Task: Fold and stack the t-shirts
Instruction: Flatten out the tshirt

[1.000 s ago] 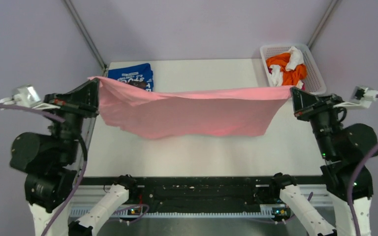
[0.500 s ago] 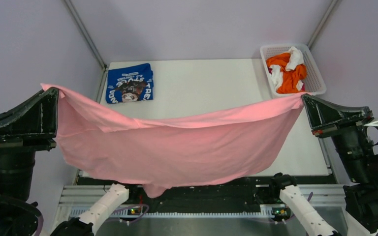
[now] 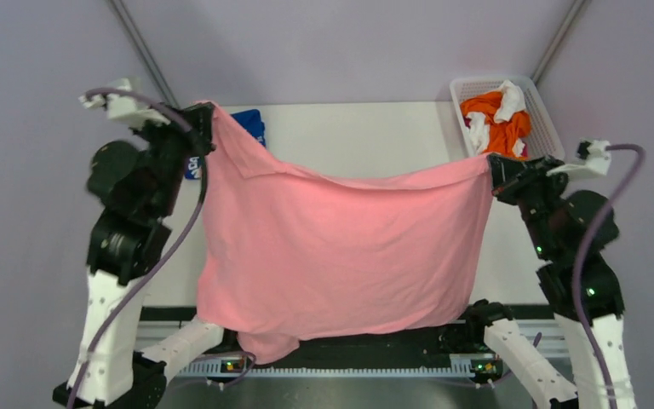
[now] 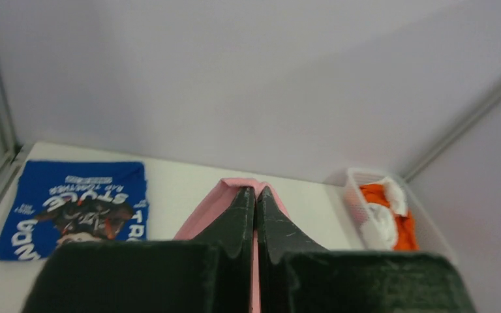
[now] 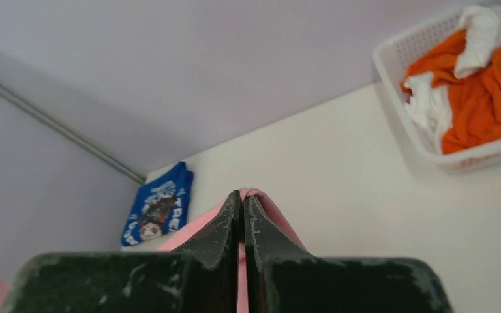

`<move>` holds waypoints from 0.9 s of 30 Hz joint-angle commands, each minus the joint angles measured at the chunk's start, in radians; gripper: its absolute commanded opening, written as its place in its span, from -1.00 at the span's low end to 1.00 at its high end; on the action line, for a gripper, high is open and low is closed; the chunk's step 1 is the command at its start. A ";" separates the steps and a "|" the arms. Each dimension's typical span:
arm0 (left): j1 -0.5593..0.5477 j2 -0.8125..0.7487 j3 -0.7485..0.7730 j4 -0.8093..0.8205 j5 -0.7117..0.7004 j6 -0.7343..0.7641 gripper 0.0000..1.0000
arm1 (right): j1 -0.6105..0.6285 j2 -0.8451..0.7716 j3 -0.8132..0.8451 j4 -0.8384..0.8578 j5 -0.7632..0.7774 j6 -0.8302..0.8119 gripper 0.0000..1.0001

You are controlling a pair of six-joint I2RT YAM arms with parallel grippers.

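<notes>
Pale lilac walls close round a white desk (image 3: 358, 136), and most of it is hidden by the pink t-shirt (image 3: 341, 247). It hangs as a broad sheet between the two pairs of fingers and below them.

Its held edge is the long axis, running side to side from the left fingers (image 4: 248, 215) to the right fingers (image 5: 233, 222) and sagging midway. The left end sits farther back. The cloth drops from there toward the arms' bases (whether collar or hem is uppermost I cannot tell).

Both pairs are pressed fully together, each pinching one corner of pink cloth. Holding the corners wide apart probably lets the shirt's weight smooth it before it is laid flat for folding.

Beyond the left fingers the blue t-shirt (image 4: 72, 205) lies folded, likely the base of the stack. Beyond the right fingers stands a white basket (image 3: 553, 145) of orange and white cloth.
</notes>
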 commanded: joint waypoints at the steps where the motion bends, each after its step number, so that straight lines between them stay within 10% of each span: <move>1: 0.004 0.140 -0.122 0.104 -0.227 0.022 -1.00 | 0.005 0.137 -0.122 0.076 0.174 -0.006 -1.00; 9: 0.097 0.584 -0.157 0.166 -0.176 -0.059 -1.00 | -0.045 0.445 -0.291 0.325 0.255 -0.022 -1.00; 27: 0.196 1.401 0.468 0.112 0.105 -0.077 -1.00 | -0.211 1.192 0.027 0.520 0.026 -0.070 -1.00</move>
